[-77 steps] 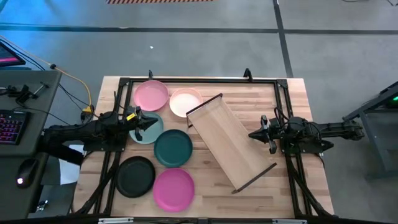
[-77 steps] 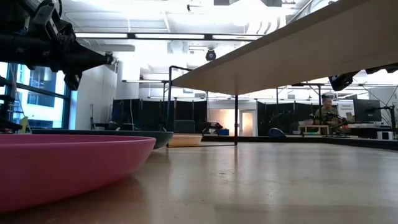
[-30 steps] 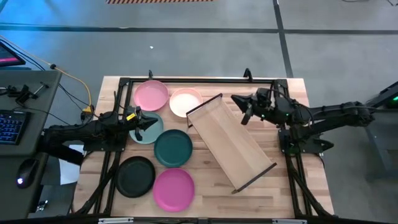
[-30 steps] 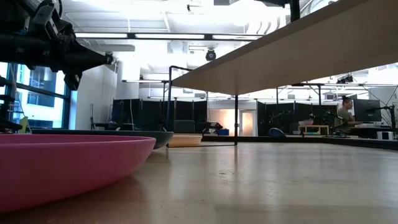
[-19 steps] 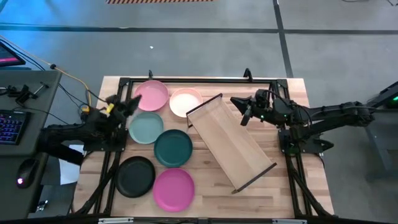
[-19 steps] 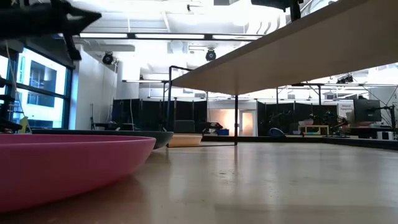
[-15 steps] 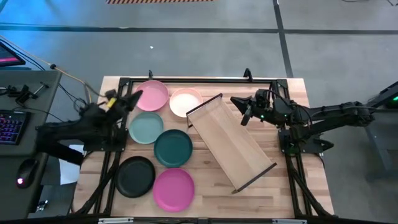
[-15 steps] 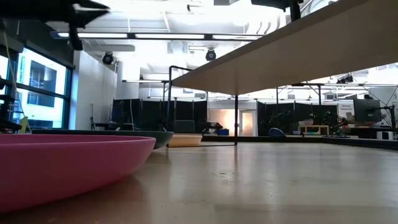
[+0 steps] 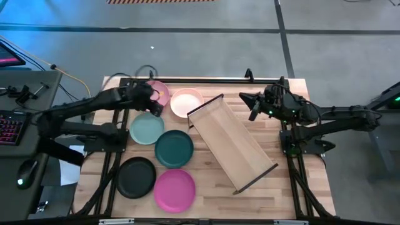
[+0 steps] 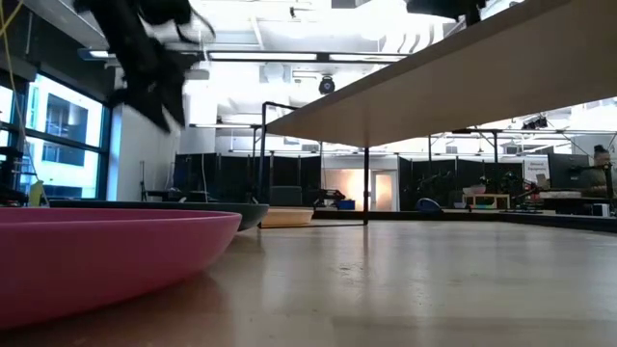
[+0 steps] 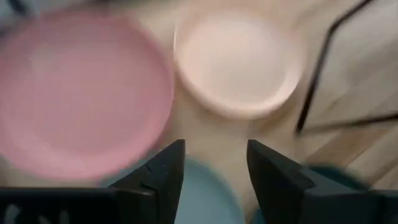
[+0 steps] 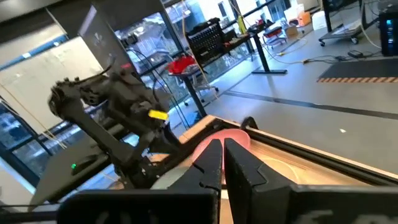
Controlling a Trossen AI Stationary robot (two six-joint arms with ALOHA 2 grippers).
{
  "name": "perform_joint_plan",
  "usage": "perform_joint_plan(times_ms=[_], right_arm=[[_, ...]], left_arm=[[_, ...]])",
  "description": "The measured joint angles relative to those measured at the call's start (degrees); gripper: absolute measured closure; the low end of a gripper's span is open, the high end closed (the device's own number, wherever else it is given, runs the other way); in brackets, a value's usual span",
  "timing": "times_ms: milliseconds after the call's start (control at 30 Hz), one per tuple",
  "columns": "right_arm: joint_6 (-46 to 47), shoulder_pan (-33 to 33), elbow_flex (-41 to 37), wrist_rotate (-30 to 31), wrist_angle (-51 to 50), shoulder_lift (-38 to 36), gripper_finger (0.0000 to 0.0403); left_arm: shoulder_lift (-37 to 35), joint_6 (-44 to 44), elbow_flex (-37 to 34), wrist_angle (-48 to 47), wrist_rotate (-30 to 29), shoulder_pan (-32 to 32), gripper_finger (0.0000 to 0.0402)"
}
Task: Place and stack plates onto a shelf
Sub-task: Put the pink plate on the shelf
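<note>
Hovering left gripper (image 9: 152,103), fingers apart, empty, over pink plate (image 9: 156,91); best centred on rim before closing. Right gripper (image 9: 251,104) pinched together, waiting near shelf (image 9: 232,142).

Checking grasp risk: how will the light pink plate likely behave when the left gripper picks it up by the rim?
The light pink plate looks rigid, so it probably won't flex. Its shallow, matte form suggests low weight and fair grip. Pinched at one edge by the open left gripper, it may tilt.
</note>
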Motion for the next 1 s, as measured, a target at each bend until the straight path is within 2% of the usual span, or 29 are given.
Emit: perform_joint_plan(times_ms=[133,367,633,800,900,1000], right_arm=[[0.14,0.00,0.00,0.00,-3.68,-2.03,0.0402],[0.04,0.00,0.00,0.00,-5.37,-1.85,0.0402],[0.02,0.00,0.02,3.00,-6.65,-0.27,0.0402],[0.06,0.00,0.02,4.15,-6.55,0.40,0.0402],[0.07,0.00,0.02,4.15,-6.61,0.45,0.0402],[0.10,0.00,0.02,4.15,-6.63,0.45,0.0402]], left_arm=[[8.40,1.39,-0.49,0.76,-0.38,2.00,0.0221],[20.00,4.32,0.30,9.68,-0.97,6.30,0.0217],[29.77,10.41,2.14,9.90,-1.03,8.75,0.0217],[34.74,11.36,2.14,10.24,-3.52,9.42,0.0219],[36.51,13.81,2.43,10.71,-4.59,9.34,0.0233],[36.68,15.06,2.38,11.05,-6.71,9.05,0.0272]])
